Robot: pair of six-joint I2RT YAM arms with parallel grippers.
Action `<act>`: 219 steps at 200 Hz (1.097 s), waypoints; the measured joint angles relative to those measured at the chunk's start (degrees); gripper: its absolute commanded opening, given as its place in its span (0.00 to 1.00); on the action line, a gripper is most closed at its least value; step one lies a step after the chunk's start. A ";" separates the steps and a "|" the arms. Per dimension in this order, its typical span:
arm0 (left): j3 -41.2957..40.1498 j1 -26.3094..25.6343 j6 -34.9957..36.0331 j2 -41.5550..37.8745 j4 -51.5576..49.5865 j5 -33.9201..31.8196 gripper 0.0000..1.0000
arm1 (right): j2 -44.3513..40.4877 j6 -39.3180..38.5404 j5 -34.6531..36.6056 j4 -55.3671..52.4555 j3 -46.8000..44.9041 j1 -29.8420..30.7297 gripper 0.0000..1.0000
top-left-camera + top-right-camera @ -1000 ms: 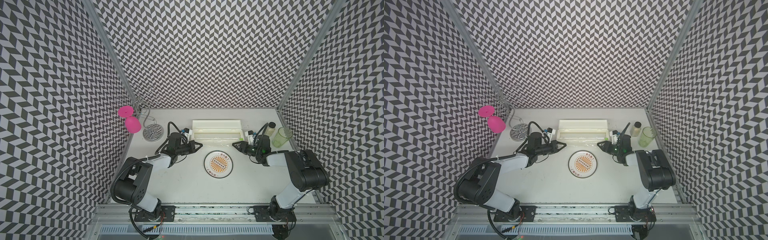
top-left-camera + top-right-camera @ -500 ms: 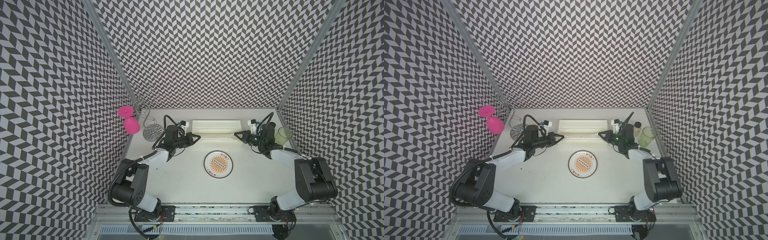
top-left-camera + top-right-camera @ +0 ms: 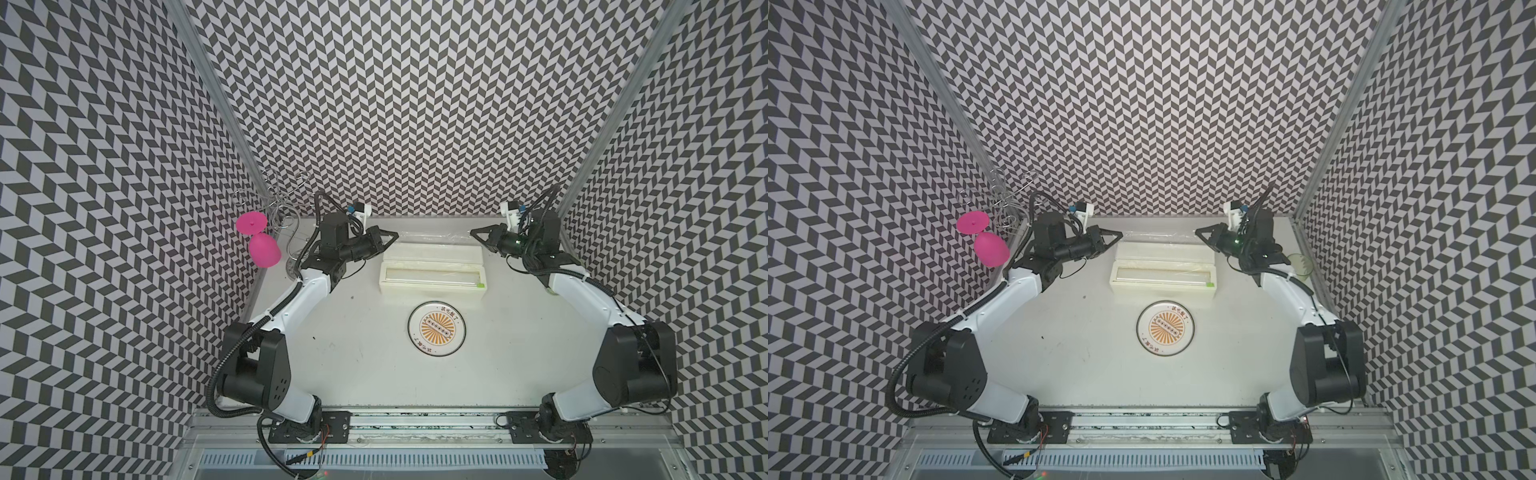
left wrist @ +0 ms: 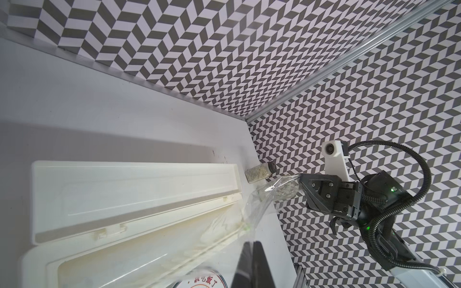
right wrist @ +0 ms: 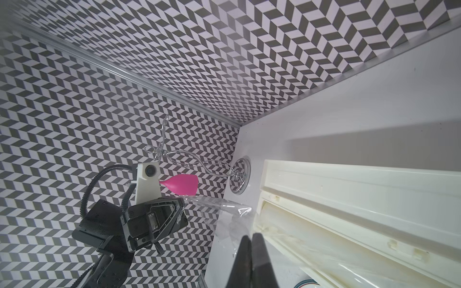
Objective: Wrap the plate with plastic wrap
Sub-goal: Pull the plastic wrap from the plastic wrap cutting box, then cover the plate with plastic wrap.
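While left tool (image 3: 395,237) and right tool (image 3: 473,232) both pinch plastic wrap (image 4: 269,197) taut; plate (image 3: 436,328) lies unwrapped

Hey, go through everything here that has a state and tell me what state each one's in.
plate: flat on the table, not wrapped.
dispenser box: lid open.
plastic wrap: drawn up from the dispenser box, stretched between both grippers.
left gripper: shut on one end of the plastic wrap.
right gripper: shut on the opposite end.
pink glass: hanging upside down from the wire stand.
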 measured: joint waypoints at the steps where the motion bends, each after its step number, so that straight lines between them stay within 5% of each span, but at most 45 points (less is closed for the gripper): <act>1: 0.00 0.00 0.00 -0.09 -0.11 0.00 0.00 | -0.15 0.00 0.00 -0.13 -0.02 0.00 0.00; 97: -21.09 -3.17 -0.04 -30.67 -11.10 -0.50 0.00 | -31.23 -1.14 -0.07 -14.97 -18.88 5.03 0.00; 158: -36.85 -14.86 -1.40 -43.06 -22.71 -7.58 0.00 | -45.64 -0.52 10.56 -33.05 -32.22 15.82 0.00; 219: -42.84 -25.88 -4.39 -44.78 -27.23 -14.91 0.00 | -50.12 6.03 21.40 -44.39 -40.06 23.23 0.00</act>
